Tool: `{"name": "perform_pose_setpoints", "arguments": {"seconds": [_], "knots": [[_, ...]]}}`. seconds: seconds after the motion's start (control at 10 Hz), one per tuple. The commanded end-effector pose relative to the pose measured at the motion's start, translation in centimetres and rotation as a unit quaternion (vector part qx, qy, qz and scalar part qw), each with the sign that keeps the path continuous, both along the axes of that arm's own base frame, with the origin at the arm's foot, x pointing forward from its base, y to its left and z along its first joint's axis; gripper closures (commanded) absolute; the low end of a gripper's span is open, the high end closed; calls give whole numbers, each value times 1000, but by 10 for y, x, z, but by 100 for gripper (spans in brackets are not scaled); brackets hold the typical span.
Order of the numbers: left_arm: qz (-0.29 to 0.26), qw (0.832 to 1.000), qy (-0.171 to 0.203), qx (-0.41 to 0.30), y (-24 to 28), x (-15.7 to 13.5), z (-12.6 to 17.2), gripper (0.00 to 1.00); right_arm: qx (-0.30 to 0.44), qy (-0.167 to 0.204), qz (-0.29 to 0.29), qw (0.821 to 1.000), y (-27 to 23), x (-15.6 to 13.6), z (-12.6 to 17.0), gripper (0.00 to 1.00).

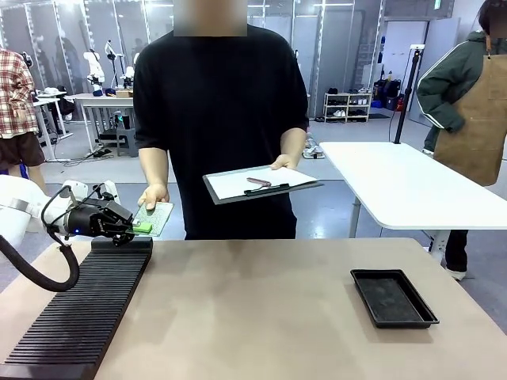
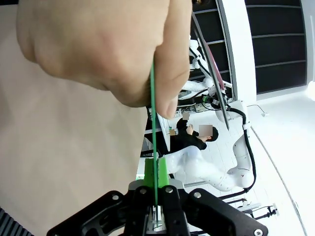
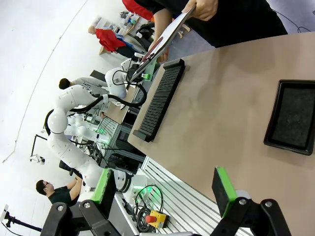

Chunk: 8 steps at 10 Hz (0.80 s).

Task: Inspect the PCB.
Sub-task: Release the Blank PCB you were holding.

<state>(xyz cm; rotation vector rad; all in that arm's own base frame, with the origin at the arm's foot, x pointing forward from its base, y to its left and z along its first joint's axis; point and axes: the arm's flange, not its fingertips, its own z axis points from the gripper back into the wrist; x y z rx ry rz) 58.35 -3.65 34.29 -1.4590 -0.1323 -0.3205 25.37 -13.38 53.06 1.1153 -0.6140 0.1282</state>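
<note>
While the PCB (image 1: 158,215) is held above the far-left edge of the table (image 1: 253,301), over the far end of the black slotted rack (image 1: 79,309), the front view shows two holds on it. The left gripper (image 1: 141,228) is clamped on its near edge, and the person's hand (image 1: 153,195) grips its far side. The person's other hand (image 1: 285,162) carries a clipboard (image 1: 238,186) with white paper and a pen (image 1: 258,182). This looks like a handover, though which way it runs cannot be told. The giver should let go only once the receiver's hold is firm, with neither side pulling against the other or twisting such a thin board. The black tray (image 1: 394,299) at the right holds nothing, and the rack's slots look unfilled.

From the left wrist, the board (image 2: 153,128) runs edge-on as a thin green line. It rises from the shut left gripper (image 2: 156,196) into the person's closed hand (image 2: 98,44), pinched at both ends.

From the right wrist, the right gripper (image 3: 163,189) stands wide open with nothing between its green pads, well back from the table. Across the table lie the tray (image 3: 294,115), bare inside, and the rack (image 3: 160,98), with the clipboard (image 3: 165,37) above its far end.
</note>
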Motion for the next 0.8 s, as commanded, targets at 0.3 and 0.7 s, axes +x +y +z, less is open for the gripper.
{"name": "perform_pose_setpoints", "arguments": {"seconds": [0.3, 0.7], "knots": [[-3, 1000, -3, 5, 1, -2, 4, 97, 0, -10, 2, 1000, -1, 2, 2, 0], [-14, 1000, -4, -1, 1, -1, 4, 63, 0, -10, 2, 1000, -1, 2, 2, 0]]}}
